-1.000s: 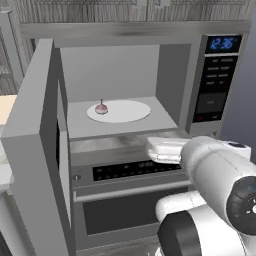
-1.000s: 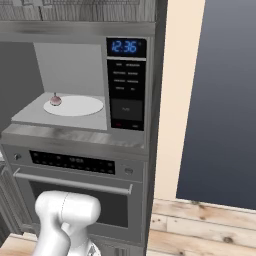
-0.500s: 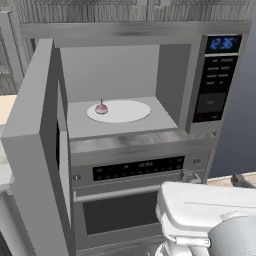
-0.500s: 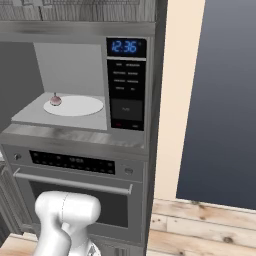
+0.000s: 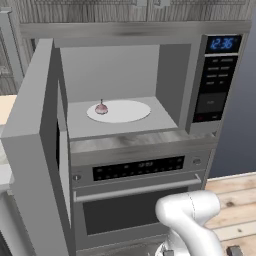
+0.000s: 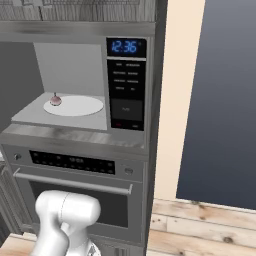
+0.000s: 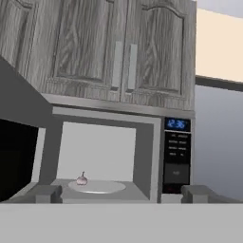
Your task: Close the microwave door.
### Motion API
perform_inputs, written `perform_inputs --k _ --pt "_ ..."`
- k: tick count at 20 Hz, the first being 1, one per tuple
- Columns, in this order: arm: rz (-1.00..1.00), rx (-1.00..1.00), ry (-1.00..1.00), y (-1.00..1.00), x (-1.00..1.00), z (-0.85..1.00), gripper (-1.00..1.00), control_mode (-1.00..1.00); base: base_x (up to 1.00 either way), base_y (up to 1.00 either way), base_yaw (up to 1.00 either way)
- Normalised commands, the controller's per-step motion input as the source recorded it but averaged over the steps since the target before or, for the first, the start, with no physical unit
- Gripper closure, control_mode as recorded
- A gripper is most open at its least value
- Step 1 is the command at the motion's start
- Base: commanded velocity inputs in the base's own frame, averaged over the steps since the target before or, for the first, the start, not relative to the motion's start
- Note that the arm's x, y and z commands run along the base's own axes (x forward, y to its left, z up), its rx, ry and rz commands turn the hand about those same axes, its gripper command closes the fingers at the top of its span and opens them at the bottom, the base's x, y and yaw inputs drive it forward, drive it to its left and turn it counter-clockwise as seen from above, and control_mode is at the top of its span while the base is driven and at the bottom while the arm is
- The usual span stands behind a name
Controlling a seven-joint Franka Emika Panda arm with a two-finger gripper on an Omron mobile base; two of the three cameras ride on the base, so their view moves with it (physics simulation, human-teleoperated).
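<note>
We see the microwave door [image 5: 35, 150] swung wide open at 9 o'clock of the microwave [image 5: 150, 80], edge-on toward us. Inside, a white turntable [image 5: 120, 111] carries a small pink item [image 5: 101, 108] at its 9 o'clock edge. The oven [image 5: 135, 200] sits directly below. Our tool [image 7: 118, 193] has its fingertips [image 7: 45, 193] spread far apart, gripping nothing, aimed at the cavity from well back.

A home kitchen: a built-in microwave [image 5: 150, 95] with a blue clock [image 6: 124, 46] and a white turntable [image 5: 119, 110] sits above a wall oven [image 5: 137, 200] with a bar handle. Grey wood-grain cabinets [image 7: 109, 47] hang overhead, and pale wood planks [image 6: 200, 235] cover the floor beside a cream wall [image 6: 177, 100].
</note>
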Motion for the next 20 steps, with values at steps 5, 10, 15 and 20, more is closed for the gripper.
perform_inputs --k 5,10,15,20 --pt "0.00 -0.16 0.00 0.97 -0.06 -0.21 -1.00 -1.00 0.00 0.00 0.00" --pt "-0.01 -0.14 -0.01 0.92 -0.09 -0.11 -1.00 -1.00 0.00 0.00 0.00" --pt "-0.05 -0.10 0.00 0.54 0.05 -0.28 -1.00 -1.00 0.00 0.00 0.00" --pt "-0.11 -0.14 0.02 0.55 0.58 -0.44 -1.00 -1.00 0.00 0.00 0.00"
